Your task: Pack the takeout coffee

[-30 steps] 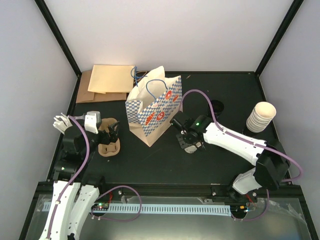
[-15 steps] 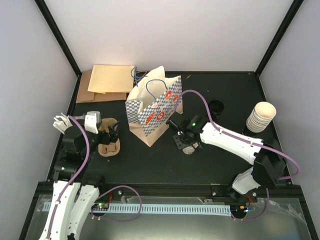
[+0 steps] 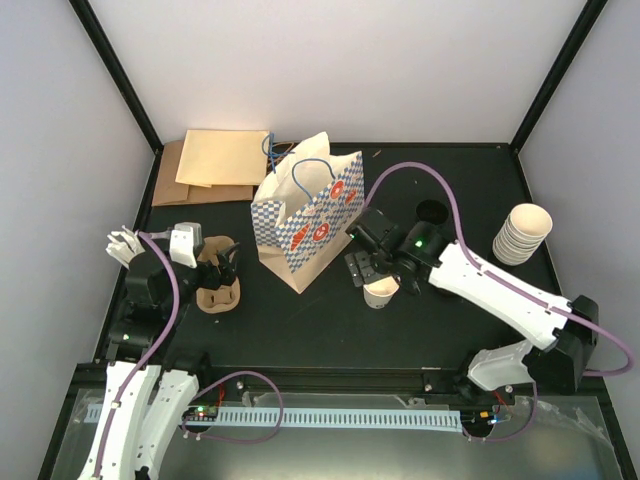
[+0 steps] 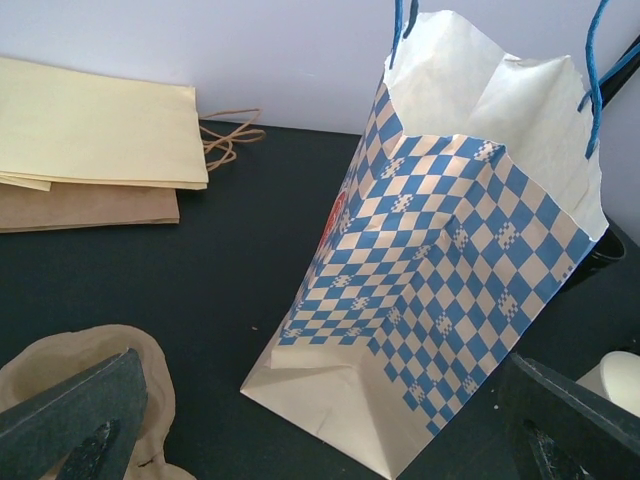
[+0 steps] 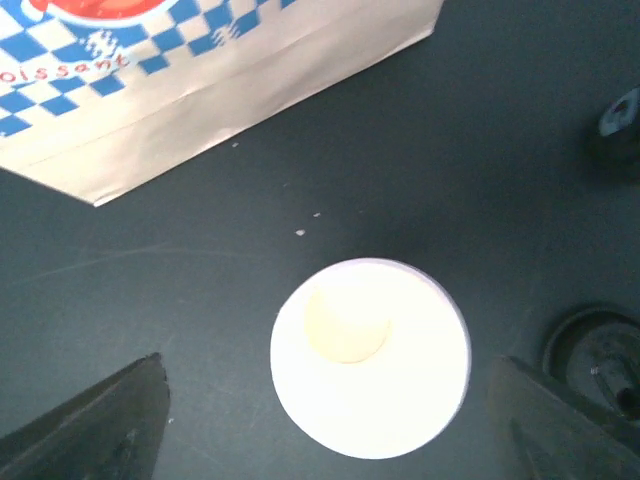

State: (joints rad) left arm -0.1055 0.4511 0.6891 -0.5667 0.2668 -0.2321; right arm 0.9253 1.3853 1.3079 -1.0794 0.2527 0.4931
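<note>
The work surface is a black table [image 3: 450, 330] enclosed by pale walls and black corner posts. At the far left corner lie flat kraft paper bags [image 3: 215, 165].

My left gripper [image 3: 222, 268] hangs over a moulded tan pulp cup carrier, jaws at full spread and holding nothing.

A blue-checked paper bag [image 3: 305, 225] stands upright at centre, mouth open.

Just right of the bag's base, the takeout coffee cup [image 5: 370, 355] stands upright on the table, open end up, with no lid fitted. My right gripper [image 3: 377, 272] is directly above it. The jaws are spread wide, one on each side of the rim and clear of it.

A round black lid [image 3: 433, 212] lies further back and to the right, apart from the cup. A stack of nested cream cups [image 3: 523, 235] stands near the right edge.
</note>
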